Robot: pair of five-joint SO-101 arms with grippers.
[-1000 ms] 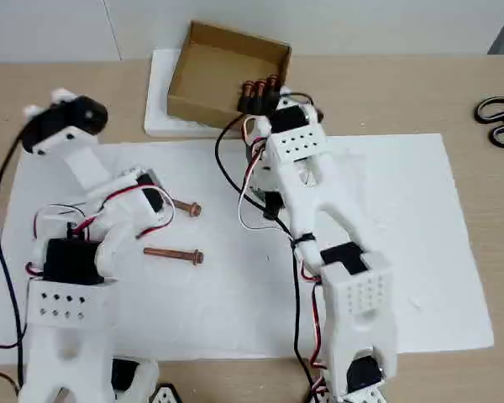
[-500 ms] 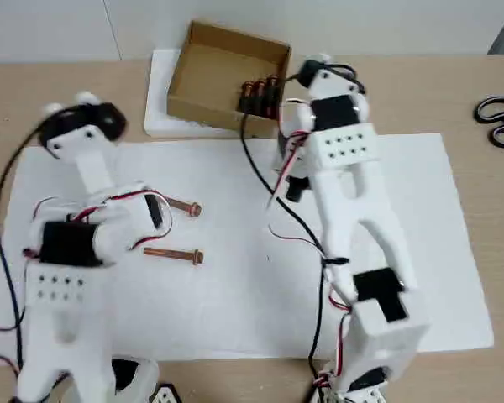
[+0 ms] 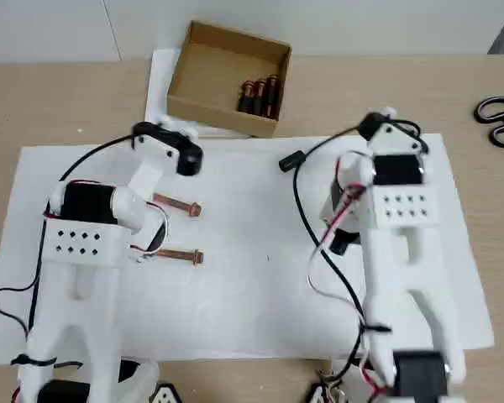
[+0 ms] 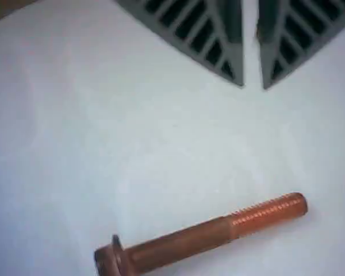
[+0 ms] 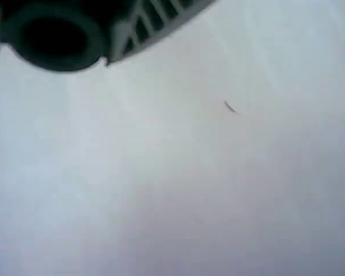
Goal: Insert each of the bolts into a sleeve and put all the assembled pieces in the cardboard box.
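Left tool (image 4: 253,84): almost closed, holding nothing.
Bolt (image 4: 201,238): lying flat on the white sheet (image 4: 75,144), near the left tool but not touching it.
Right tool (image 5: 122,41): over the white sheet; cannot tell if open or closed.
Cardboard box (image 3: 203,77): some copper pieces (image 3: 259,96) inside.

Left arm (image 3: 84,239) and right arm (image 3: 399,201) stretch forward, the left end effector (image 4: 253,83) closed to a slit, empty.
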